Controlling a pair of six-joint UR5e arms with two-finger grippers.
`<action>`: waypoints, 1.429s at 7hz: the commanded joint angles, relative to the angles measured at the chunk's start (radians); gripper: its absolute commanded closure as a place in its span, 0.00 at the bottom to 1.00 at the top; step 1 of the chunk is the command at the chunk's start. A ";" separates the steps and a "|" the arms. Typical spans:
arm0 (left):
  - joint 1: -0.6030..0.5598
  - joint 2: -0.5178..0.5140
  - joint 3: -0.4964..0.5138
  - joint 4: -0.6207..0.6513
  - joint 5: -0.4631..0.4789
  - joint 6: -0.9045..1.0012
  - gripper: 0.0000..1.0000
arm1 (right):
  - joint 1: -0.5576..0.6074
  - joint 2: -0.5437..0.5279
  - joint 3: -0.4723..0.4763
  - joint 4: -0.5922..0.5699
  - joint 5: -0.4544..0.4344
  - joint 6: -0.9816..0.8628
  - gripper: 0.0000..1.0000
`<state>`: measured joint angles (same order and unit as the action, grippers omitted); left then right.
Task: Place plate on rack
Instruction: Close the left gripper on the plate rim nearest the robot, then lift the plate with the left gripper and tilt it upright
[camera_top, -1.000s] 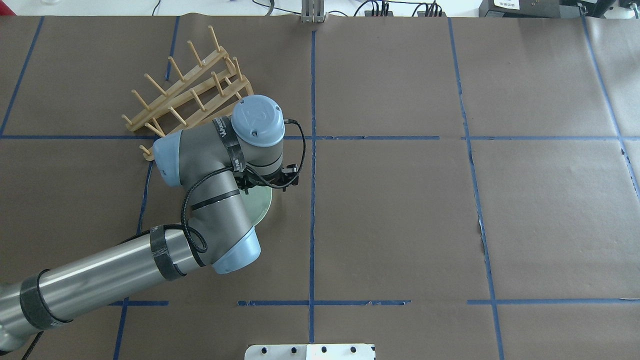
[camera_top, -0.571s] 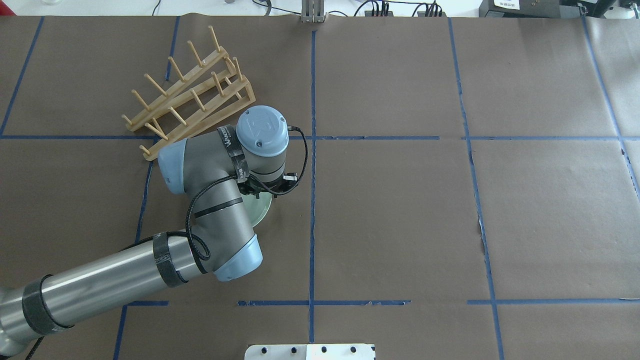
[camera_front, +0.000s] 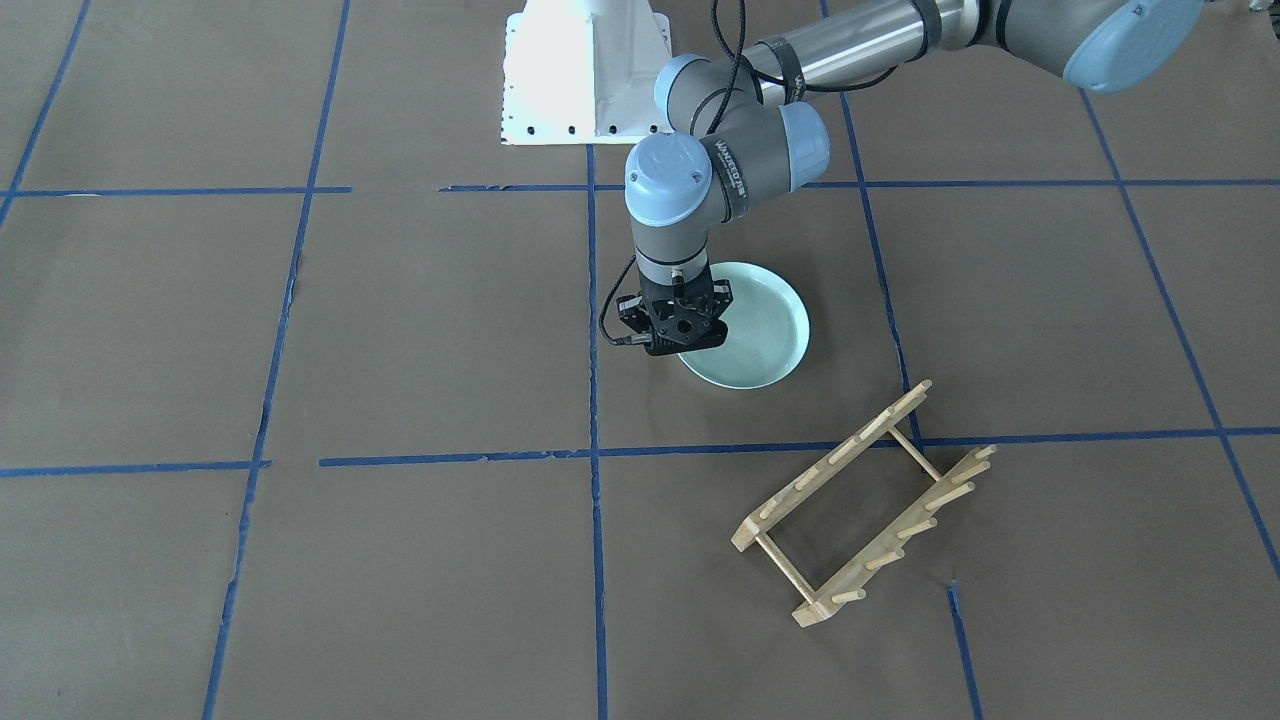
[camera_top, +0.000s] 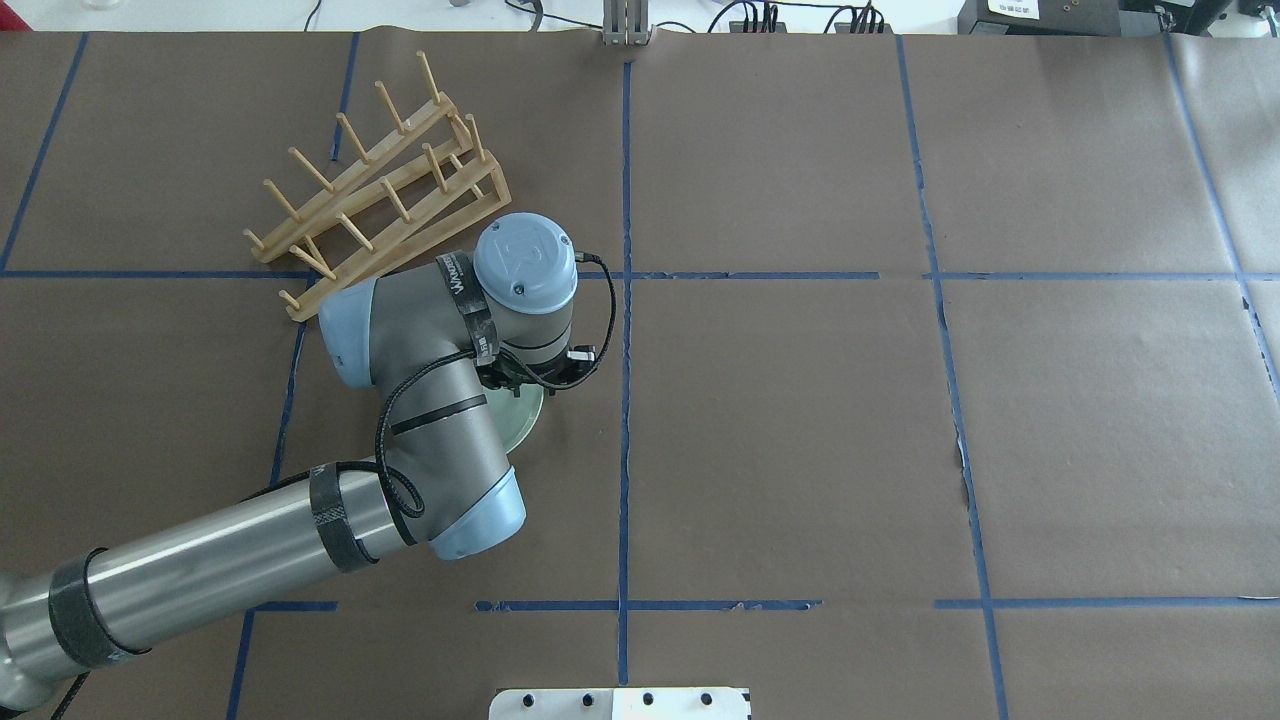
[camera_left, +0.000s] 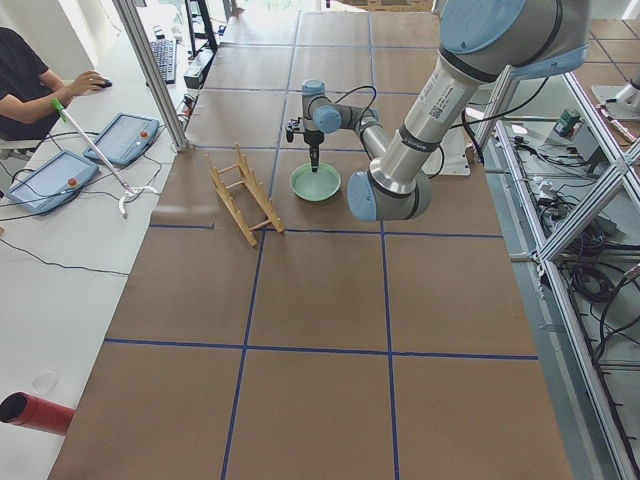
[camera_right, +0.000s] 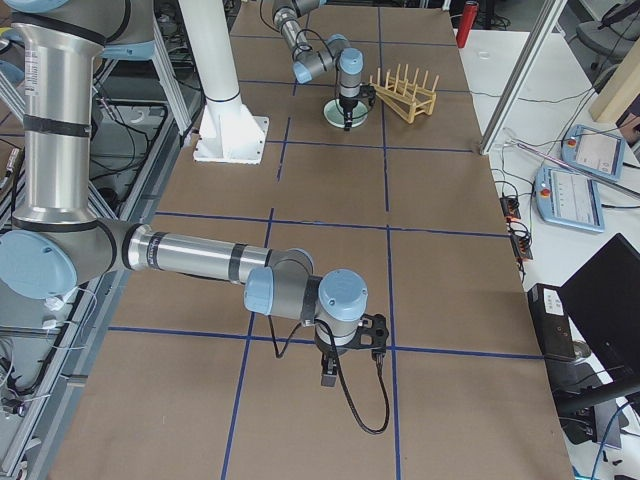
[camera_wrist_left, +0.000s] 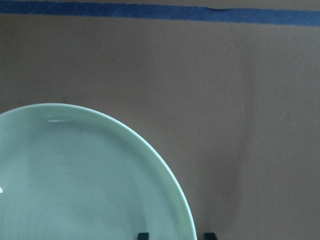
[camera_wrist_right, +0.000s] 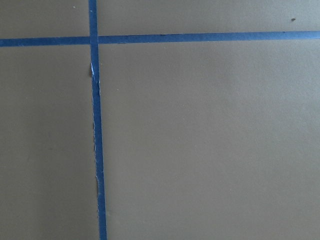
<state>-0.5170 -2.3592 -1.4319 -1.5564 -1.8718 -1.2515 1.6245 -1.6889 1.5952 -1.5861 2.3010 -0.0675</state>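
Lying flat on the paper-covered table (camera_front: 400, 330), the plate (camera_front: 760, 325) sits near the rack (camera_front: 830, 462) but apart from it, on the side toward the robot's base. It looks like glazed ceramic or hard plastic: stiff, smooth and probably slippery. It is likely light enough for one arm, yet could chip or crack if dropped or knocked against the pegs. Since it rests flush on the table, the only sensible hold is the raised rim, one finger inside and one outside. The pinch should be firm, because a plate held at one edge will want to swing down. The left gripper (camera_wrist_left: 176, 236) is set for exactly that. In the left wrist view its two fingers (camera_wrist_left: 143, 236) stand apart on either side of the rim, unclenched, with a clear gap and the rim nearer the outer one. The right gripper (camera_right: 328, 378) hangs over bare table well away, and I cannot tell whether its jaws are parted or closed. Compared with a second ago in the overhead view, the left wrist has shifted a little toward the robot and off the near end of the rack, hiding more of the plate. Over the last half-second it hardly changes. Plate and rack lie where they were.
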 joint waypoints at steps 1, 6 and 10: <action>-0.003 0.000 0.001 -0.004 -0.003 0.000 1.00 | 0.000 0.000 0.000 0.000 0.000 0.000 0.00; -0.294 0.005 -0.303 -0.207 -0.056 -0.354 1.00 | 0.000 0.000 0.000 0.000 0.000 0.000 0.00; -0.478 0.203 -0.285 -0.872 -0.064 -0.663 1.00 | 0.000 0.000 -0.001 0.000 0.000 0.000 0.00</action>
<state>-0.9525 -2.2243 -1.7353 -2.2369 -1.9378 -1.8753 1.6245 -1.6889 1.5940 -1.5861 2.3010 -0.0675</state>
